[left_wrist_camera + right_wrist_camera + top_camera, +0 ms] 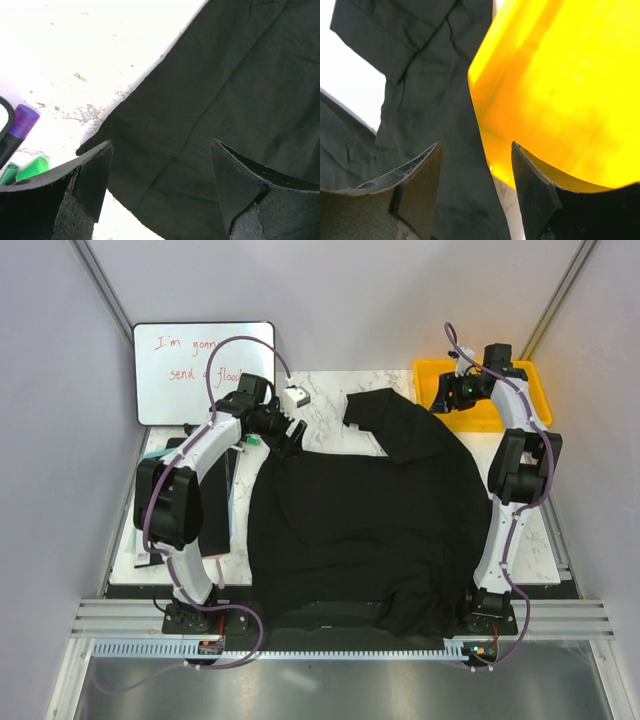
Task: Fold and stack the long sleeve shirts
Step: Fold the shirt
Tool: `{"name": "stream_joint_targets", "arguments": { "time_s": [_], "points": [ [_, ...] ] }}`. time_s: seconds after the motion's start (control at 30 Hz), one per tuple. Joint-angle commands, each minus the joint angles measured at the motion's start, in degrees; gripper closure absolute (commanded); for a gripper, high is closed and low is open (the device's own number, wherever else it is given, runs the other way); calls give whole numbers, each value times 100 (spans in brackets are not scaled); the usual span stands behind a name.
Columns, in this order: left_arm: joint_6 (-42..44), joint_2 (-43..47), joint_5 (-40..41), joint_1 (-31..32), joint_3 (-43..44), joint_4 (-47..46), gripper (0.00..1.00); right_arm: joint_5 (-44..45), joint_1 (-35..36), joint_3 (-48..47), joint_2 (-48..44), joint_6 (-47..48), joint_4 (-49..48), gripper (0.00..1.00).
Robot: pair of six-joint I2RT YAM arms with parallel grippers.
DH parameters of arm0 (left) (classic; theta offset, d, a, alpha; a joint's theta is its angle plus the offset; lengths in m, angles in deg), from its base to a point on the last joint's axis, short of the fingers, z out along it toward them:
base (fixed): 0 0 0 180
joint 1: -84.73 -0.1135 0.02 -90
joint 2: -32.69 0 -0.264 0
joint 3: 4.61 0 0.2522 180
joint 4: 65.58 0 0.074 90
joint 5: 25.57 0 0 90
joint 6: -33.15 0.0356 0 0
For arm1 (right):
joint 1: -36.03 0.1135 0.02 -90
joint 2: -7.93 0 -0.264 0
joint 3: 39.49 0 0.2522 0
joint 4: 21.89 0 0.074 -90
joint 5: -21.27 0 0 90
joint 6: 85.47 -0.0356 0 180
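- A plain black soft-cloth long sleeve shirt (350, 530) lies spread over the middle of the white marble-patterned bench (325, 385). It covers most of the space between the two arms.
- The shirt's near edge hangs over the front of the bench, between the arm bases.
- At the far side, one part of the shirt reaches up and left toward the back of the bench. It ends in a squared edge.
- The far right part of the cloth lies just beside a yellow plastic bin (485, 405) at the far right corner.
- The left tool (290, 435) is above the shirt's far left edge. In the left wrist view the left tool (160, 150) has its jaws spread wide, with nothing between them. The black cloth (225, 100) and bare bench are below.
- A purple-capped marker (22, 122) and a green marker (32, 167) lie at the left edge of that view, off the cloth.
- The right tool (440, 395) hangs at the left rim of the yellow bin. In the right wrist view the right tool (477, 150) has its jaws parted and grips nothing. The shirt (430, 100) is under its left side and the bin wall (560, 90) under its right.
- A white rectangular board with red handwriting (200, 370) stands at the far left, behind the left arm.
- A flat dark board with a pale edge (222, 510) lies on the bench, left of the shirt.
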Motion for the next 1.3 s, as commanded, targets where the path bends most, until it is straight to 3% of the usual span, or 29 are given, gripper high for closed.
{"name": "stream_joint_targets", "arguments": {
  "time_s": [0.0,0.67,0.9,1.1,1.27],
  "points": [
    [-170,-110,-91,10,280,-73,14,-274,111,-478,254,-303,-251,36],
    [-135,-277,67,-104,376,-117,10,-309,287,-619,624,-382,-365,38],
    [-126,-303,85,-131,420,-126,9,-617,287,-505,545,-365,-233,49],
    [-135,-303,50,-148,438,-126,9,-521,278,-593,641,-417,-224,44],
    [-135,-277,67,-148,412,-135,9,-520,278,-733,782,-505,-224,45]
  ]
}}
